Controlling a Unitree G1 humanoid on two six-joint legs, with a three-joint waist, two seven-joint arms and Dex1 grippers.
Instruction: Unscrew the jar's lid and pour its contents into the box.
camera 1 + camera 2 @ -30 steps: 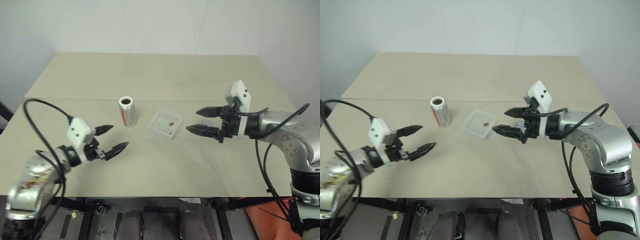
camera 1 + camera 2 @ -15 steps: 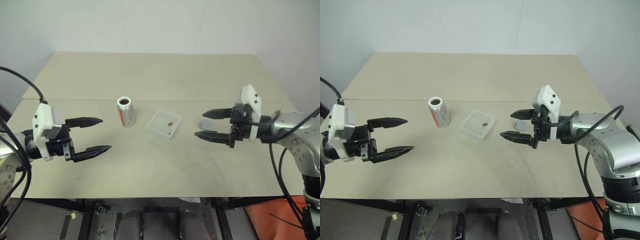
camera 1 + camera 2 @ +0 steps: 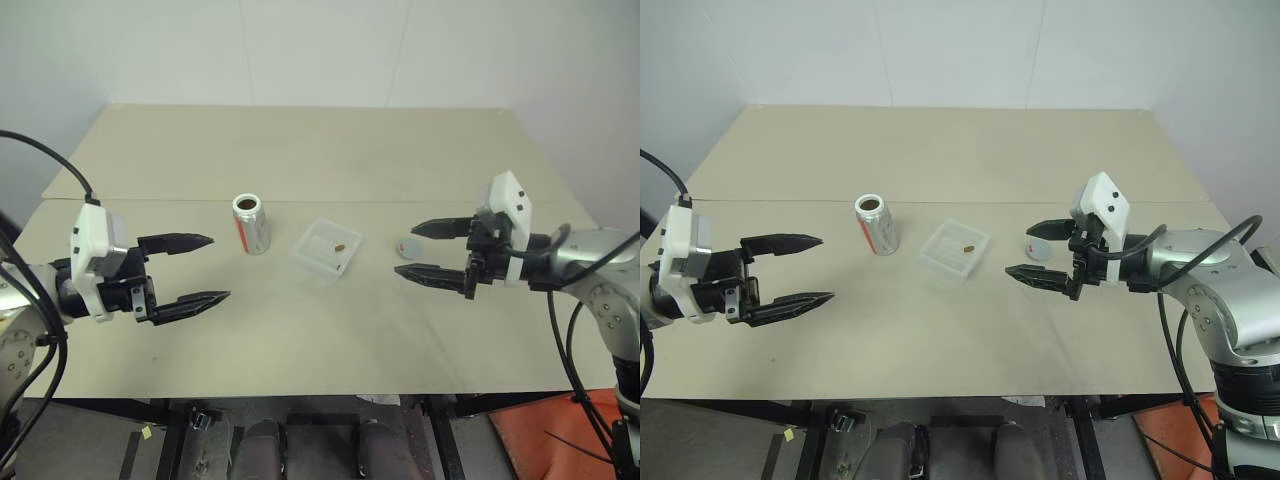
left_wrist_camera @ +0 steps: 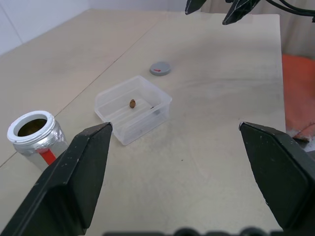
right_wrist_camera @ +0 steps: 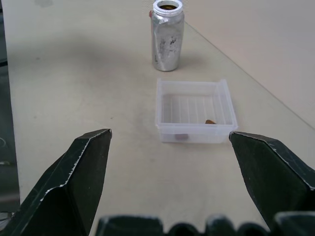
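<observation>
The jar stands upright and uncapped on the table, silvery with a red stripe and a brown inside. To its right lies the clear box with the contents, a tiny brown piece, inside it. The grey lid lies flat on the table to the right of the box. My left gripper hovers open to the left of the jar, holding nothing. My right gripper is open and empty too, hanging above the table beside the lid and pointing at the box.
The beige table has a seam running across it behind the jar and a white wall beyond its far edge. An orange object lies on the floor at the lower right.
My left gripper has risen and swung out to the left, away from the jar. The right gripper has drawn back to the right from the box, and the lid now shows beside it.
</observation>
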